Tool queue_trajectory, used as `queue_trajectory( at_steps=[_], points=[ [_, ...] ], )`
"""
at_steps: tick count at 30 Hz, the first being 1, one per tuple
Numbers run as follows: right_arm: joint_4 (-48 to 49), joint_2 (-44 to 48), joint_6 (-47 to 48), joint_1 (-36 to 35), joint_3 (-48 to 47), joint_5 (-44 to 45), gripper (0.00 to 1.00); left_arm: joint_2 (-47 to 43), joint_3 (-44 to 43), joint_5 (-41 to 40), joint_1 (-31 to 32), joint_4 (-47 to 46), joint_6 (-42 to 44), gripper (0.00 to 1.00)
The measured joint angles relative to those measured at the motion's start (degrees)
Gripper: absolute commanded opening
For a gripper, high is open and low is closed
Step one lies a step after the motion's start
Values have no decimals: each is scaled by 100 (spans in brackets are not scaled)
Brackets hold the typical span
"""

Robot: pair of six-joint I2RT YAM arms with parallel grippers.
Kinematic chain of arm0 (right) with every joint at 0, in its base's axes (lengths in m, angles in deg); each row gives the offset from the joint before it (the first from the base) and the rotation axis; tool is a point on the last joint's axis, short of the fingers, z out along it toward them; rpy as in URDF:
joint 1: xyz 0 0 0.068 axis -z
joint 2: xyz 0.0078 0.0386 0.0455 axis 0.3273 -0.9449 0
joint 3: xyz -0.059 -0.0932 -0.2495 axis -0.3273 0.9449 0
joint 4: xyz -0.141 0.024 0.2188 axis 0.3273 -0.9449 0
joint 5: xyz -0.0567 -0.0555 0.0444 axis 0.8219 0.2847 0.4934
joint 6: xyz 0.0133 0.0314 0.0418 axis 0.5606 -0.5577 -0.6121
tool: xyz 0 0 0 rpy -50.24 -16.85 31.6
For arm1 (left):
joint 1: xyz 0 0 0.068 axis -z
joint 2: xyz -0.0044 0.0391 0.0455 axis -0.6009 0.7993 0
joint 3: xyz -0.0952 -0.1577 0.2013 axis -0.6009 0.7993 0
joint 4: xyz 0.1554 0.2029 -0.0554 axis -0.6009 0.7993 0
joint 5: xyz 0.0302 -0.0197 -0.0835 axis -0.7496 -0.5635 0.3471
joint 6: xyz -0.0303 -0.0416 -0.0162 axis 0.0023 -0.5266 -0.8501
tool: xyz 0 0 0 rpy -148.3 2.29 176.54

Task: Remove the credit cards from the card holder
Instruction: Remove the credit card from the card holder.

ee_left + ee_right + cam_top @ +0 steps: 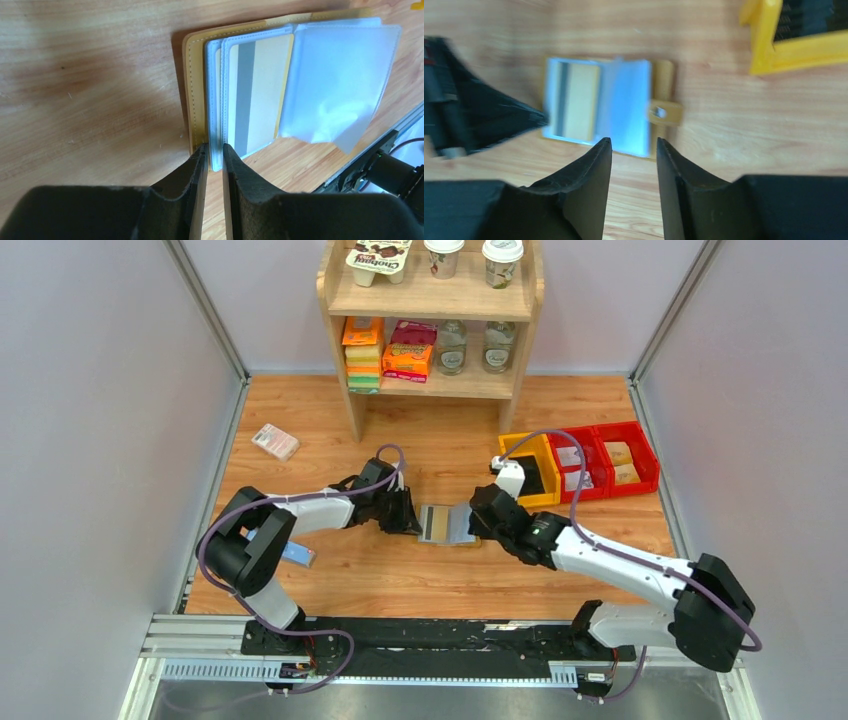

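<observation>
Left hand (214,148) pinches the card holder (194,85), lying open lengthwise left-right.

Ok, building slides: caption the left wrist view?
Left fingers straddle the open card holder's sleeve corner; a striped card shows inside.

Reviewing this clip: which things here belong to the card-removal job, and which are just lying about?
Job:
- card holder, lying open
- striped card in a clear sleeve

Lying about:
- pink-white packet
- blue bar
- yellow bin
- red bins
- wooden shelf of groceries
</observation>
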Motion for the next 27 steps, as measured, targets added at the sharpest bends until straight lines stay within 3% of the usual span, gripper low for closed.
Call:
queue_trajectory(
  at_steps=[6, 12, 19, 27],
  points=[
    [881, 208, 562, 90, -289, -754, 30, -50, 11, -122, 33, 101, 7, 26],
    [1937, -704, 501, 623, -398, -1832, 26, -114, 11, -192, 59, 227, 7, 26],
    [3071, -1624, -83, 1425, 522, -2983, 29, -214, 31, -315, 57, 413, 22, 26],
    [4199, -1679, -308, 1639, 1344, -3510, 32, -289, 103, -374, 59, 424, 28, 25]
  ],
)
